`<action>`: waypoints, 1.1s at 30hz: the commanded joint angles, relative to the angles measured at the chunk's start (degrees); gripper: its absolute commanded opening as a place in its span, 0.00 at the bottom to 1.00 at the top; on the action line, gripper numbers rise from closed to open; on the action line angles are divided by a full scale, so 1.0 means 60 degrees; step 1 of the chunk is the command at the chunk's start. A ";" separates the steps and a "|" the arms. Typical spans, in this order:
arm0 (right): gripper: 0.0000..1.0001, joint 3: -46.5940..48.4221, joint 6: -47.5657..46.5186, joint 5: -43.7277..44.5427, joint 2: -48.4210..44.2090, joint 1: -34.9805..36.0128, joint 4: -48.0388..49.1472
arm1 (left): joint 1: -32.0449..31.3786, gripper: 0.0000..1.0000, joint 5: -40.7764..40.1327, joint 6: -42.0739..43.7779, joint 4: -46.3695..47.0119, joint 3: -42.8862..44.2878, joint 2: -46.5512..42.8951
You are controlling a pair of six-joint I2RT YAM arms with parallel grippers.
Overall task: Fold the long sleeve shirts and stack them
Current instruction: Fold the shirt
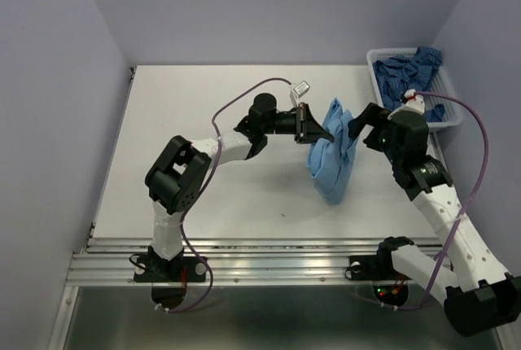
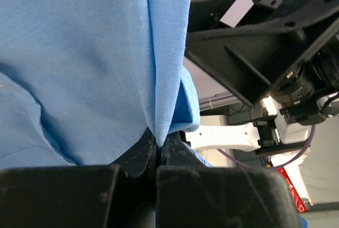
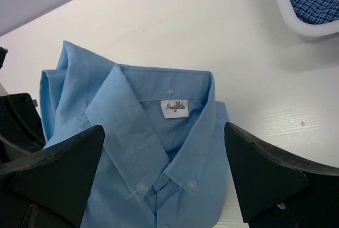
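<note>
The plain light sky-blue shirt (image 1: 330,159) hangs from my left gripper over the middle right of the white table, collar toward the right arm. My left gripper (image 1: 319,132) is shut on a fold of its cloth (image 2: 159,79) and lifts that edge. My right gripper (image 1: 355,129) is open just to the right of the shirt; in the right wrist view its jaws stand wide on either side of the collar (image 3: 159,127) with a white label. The darker patterned blue shirt (image 1: 411,73) lies crumpled in the white mesh basket (image 1: 444,122) at the far right.
The basket's corner (image 3: 296,24) shows in the right wrist view near the shirt. The table (image 1: 208,194) ends at a metal rail along the near edge. Grey walls close in on the left, back and right.
</note>
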 commanded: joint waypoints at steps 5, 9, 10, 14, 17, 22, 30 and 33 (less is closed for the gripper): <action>1.00 0.0505 -0.0079 -0.0102 0.0413 0.0036 0.0089 | 0.1228 0.00 0.0831 0.0229 0.1596 -0.2014 -0.1126; 1.00 0.0578 -0.0079 -0.0350 0.0676 0.0036 0.0104 | 0.2238 0.00 0.1285 0.0843 0.1159 -0.3025 -0.1301; 1.00 0.0593 -0.0065 -0.0380 0.0707 0.0036 0.0133 | 0.2632 0.00 0.1431 0.1106 0.0968 -0.3259 -0.1316; 1.00 0.0608 -0.0094 -0.0570 0.0926 0.0036 0.0308 | 0.3205 0.00 0.2048 0.3939 -0.1966 -0.3145 -0.0981; 1.00 0.0681 -0.0109 -0.0746 0.1160 0.0036 0.0368 | 0.3440 0.00 0.1800 0.5716 -0.4210 -0.2429 -0.0322; 1.00 0.0725 -0.0153 -0.0936 0.1482 0.0036 0.0397 | 0.3573 0.00 -0.0733 0.8272 -0.8291 -0.1225 -0.0113; 1.00 0.0799 -0.0241 -0.1142 0.1718 0.0036 0.0558 | 0.4013 0.02 -0.3072 0.8551 -0.9944 -0.0390 -0.0657; 1.00 0.0784 -0.0314 -0.1215 0.1703 0.0036 0.0602 | 0.4027 0.81 -0.4232 0.8550 -1.0516 -0.0244 -0.0920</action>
